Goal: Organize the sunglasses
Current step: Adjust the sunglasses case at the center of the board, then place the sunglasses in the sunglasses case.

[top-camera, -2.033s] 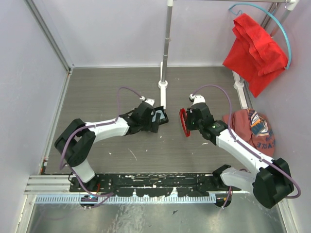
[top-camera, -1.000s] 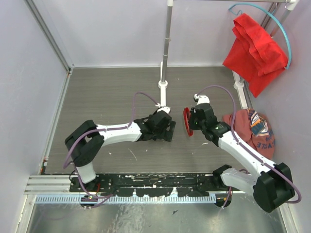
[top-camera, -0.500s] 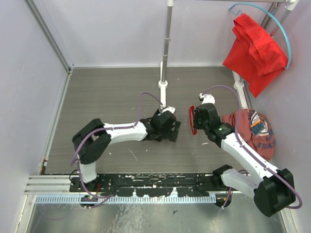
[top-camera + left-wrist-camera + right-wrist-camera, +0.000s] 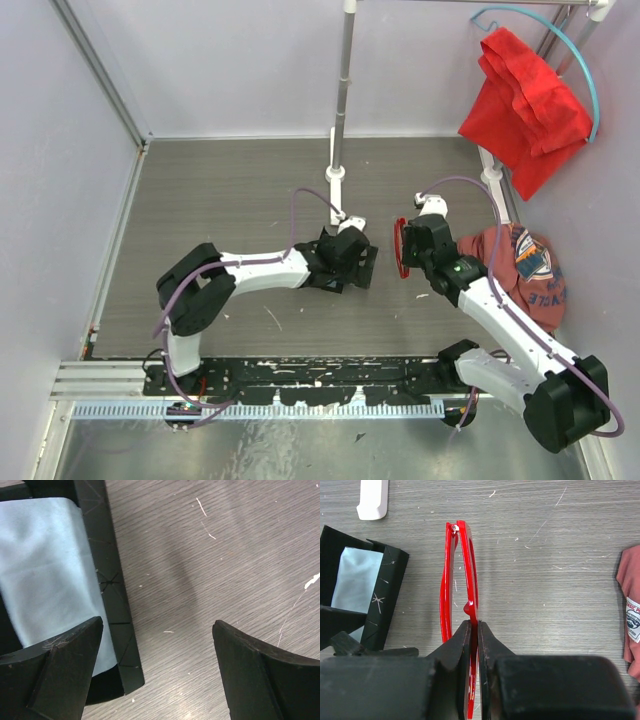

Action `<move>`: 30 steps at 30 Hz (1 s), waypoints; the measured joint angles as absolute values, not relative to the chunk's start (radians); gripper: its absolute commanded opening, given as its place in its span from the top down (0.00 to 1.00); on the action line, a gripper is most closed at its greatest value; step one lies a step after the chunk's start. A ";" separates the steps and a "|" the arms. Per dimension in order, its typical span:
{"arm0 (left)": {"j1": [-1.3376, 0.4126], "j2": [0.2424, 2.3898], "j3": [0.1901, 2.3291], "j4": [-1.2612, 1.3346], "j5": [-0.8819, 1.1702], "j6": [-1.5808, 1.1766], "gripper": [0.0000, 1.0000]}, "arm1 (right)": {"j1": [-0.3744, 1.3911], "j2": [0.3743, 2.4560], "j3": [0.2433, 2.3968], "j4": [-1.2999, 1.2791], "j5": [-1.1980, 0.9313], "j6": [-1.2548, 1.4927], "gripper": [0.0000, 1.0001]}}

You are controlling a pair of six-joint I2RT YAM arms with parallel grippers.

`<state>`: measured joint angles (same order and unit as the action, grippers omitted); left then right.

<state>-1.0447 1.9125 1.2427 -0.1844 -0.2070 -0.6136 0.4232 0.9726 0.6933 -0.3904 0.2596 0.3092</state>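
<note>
The red-framed sunglasses point(image 4: 462, 575) are folded and held on edge above the floor by my right gripper point(image 4: 478, 630), which is shut on the frame. They also show in the top view point(image 4: 400, 248), at my right gripper point(image 4: 408, 256). My left gripper point(image 4: 157, 645) is open. Its jaws straddle one wall of the open black case point(image 4: 107, 580), with one finger point(image 4: 60, 665) over the pale blue cloth point(image 4: 45, 570) inside. In the top view the left gripper point(image 4: 362, 266) and case lie just left of the sunglasses. The case point(image 4: 390, 595) and cloth point(image 4: 355, 577) also show at the left of the right wrist view.
A white pole point(image 4: 340, 120) stands on a base point(image 4: 335, 176) behind the grippers. A reddish garment with a patch point(image 4: 525, 270) lies on the floor at the right. A red cloth point(image 4: 525, 90) hangs at the back right. Walls close in the left and right sides.
My left gripper has moved right and a little nearer, and the case has shifted with it. My right gripper has moved slightly right with the sunglasses. The gap between them has narrowed.
</note>
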 measured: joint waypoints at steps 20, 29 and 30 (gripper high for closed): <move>-1.028 1.472 1.024 -0.199 -0.403 -0.573 0.02 | 0.423 1.015 0.693 -0.384 0.214 0.310 0.99; -0.952 1.314 0.842 -0.171 -0.422 -0.574 0.02 | 0.424 1.169 0.692 -0.309 0.104 0.323 0.99; -0.949 1.303 0.826 -0.163 -0.422 -0.575 0.02 | 0.424 1.184 0.692 -0.302 0.098 0.324 0.99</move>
